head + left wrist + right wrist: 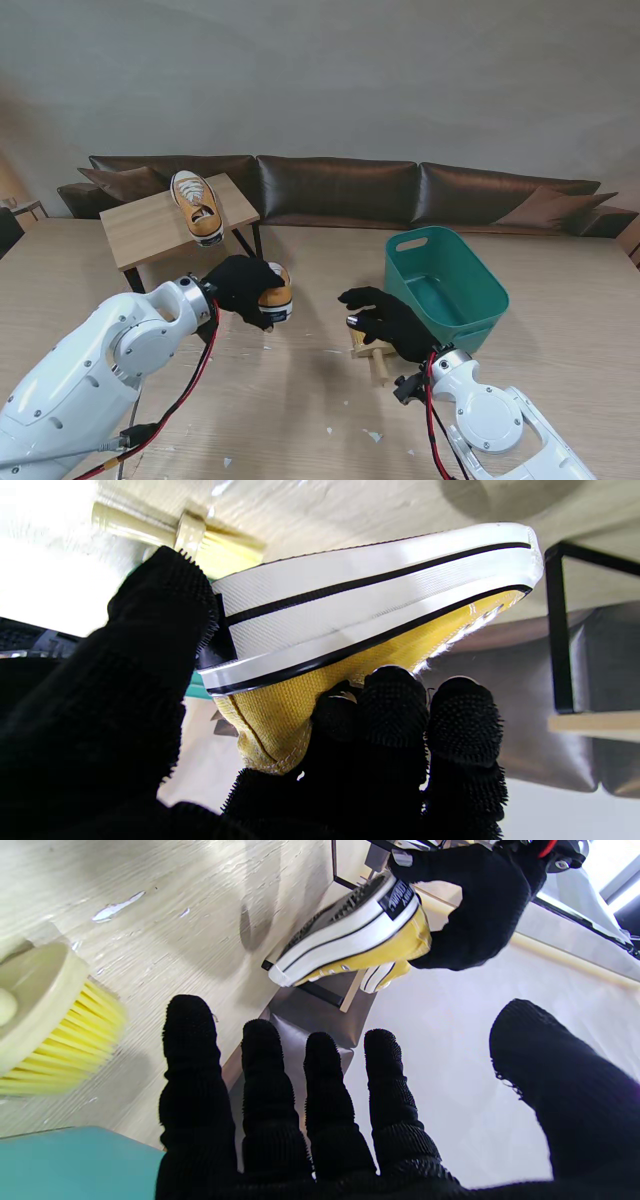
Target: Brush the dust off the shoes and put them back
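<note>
Right hand [392,322] hovers spread and empty over the brush [371,350].
Left hand [243,288] grips one yellow shoe [277,291] off the counter [300,400], just beside it, toe pointing away.

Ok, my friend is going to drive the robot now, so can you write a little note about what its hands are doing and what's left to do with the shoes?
Left hand: shut on one yellow shoe, held up off the table, sole showing in the right wrist view.
Right hand: open, fingers spread, over the brush, not gripping it.
Brush: lying on the table beside the teal bin.
Second yellow shoe: on the small wooden shelf at the far left.
Done: one shoe picked up.
Left: take the brush, brush the held shoe, put it back on the shelf. Whether the other shoe has been brushed cannot be told.
</note>
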You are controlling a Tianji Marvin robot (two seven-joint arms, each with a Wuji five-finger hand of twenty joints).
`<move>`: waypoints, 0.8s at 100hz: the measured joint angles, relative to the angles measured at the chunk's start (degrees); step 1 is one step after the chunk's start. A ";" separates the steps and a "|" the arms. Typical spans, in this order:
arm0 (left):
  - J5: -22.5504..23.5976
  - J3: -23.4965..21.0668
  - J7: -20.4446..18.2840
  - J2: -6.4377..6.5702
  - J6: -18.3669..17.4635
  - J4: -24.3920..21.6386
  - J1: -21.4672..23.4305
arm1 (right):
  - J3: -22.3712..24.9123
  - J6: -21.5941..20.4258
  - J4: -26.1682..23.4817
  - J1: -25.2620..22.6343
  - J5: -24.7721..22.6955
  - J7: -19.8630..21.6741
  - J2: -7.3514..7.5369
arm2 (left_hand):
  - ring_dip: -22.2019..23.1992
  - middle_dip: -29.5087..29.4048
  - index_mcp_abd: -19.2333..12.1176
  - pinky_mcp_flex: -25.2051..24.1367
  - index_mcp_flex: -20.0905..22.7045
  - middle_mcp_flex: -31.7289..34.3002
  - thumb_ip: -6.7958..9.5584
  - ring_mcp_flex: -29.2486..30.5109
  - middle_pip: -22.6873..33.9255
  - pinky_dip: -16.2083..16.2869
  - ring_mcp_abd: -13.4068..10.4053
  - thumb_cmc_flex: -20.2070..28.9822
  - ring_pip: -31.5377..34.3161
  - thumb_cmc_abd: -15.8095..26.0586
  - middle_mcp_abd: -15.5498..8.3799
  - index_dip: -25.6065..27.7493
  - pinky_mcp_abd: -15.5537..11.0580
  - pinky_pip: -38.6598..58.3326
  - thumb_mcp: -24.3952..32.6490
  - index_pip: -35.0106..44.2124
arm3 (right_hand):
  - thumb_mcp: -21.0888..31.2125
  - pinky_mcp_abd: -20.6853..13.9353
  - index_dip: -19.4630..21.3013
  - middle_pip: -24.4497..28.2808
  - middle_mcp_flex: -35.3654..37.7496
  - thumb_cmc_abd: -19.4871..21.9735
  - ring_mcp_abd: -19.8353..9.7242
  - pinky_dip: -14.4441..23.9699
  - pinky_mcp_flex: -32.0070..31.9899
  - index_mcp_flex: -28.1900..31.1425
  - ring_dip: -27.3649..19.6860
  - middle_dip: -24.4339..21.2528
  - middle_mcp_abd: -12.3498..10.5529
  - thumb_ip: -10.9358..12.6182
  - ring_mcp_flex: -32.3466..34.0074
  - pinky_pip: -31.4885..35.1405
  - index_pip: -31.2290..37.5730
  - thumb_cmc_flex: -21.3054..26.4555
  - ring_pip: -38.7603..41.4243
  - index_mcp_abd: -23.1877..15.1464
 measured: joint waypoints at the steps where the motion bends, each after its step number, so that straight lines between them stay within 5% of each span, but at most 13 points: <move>1: 0.00 -0.09 -0.03 0.01 0.00 0.05 0.13 | 0.00 0.01 0.00 0.00 0.00 0.00 0.00 | -0.03 0.00 0.05 -0.04 0.00 0.00 0.00 -0.01 -0.02 -0.01 0.05 0.01 -0.01 0.00 0.05 0.00 0.00 -0.16 0.00 0.00 | 0.00 0.00 0.00 0.00 0.00 0.00 0.00 0.00 0.00 0.00 0.00 0.00 0.00 0.00 0.00 -0.01 0.00 0.00 0.00 0.00; 80: 10.15 -8.59 0.56 1.33 -0.02 1.08 9.60 | -0.04 0.51 -0.01 -0.01 0.31 0.44 0.01 | -3.36 -2.72 1.36 -4.30 0.05 -0.56 0.00 -3.75 -9.12 -0.79 3.29 5.40 -9.13 0.01 1.85 0.00 0.30 -3.13 -2.63 -3.13 | 0.00 0.01 0.00 0.00 0.01 0.02 0.46 0.03 0.00 0.01 0.00 0.00 0.01 0.00 0.00 -0.38 0.01 0.01 0.01 0.39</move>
